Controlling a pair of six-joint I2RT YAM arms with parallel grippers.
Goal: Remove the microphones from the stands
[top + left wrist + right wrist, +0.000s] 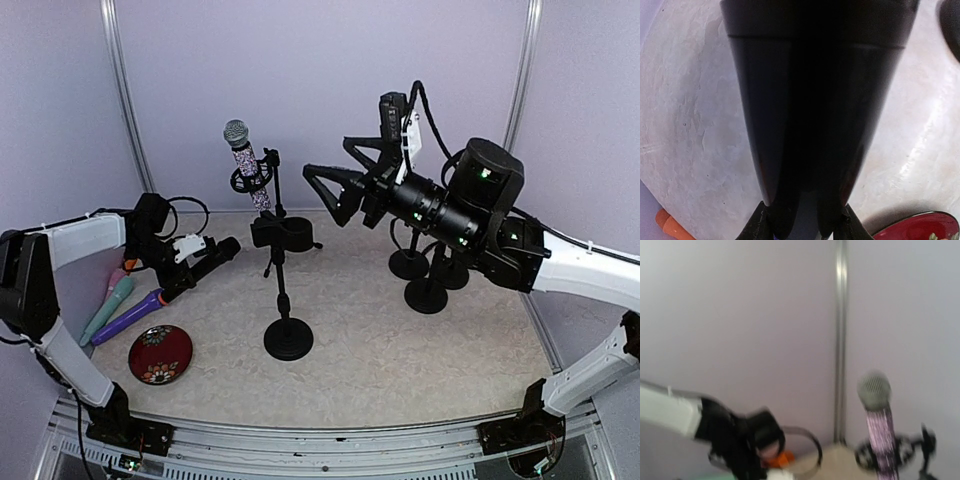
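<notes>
all blurred. low right, a mic (875,392), upright: grey mesh head over a glittery purple body. gripped round the body by a black clip (867,456), with a knob (928,440) just to its right. just left of the mic, a metal pole (840,340) against a lilac wall (740,315). low left, the left arm (670,412): white link, black wrist, a looped cable (812,442), something orange (783,459), too blurred to name.
</notes>
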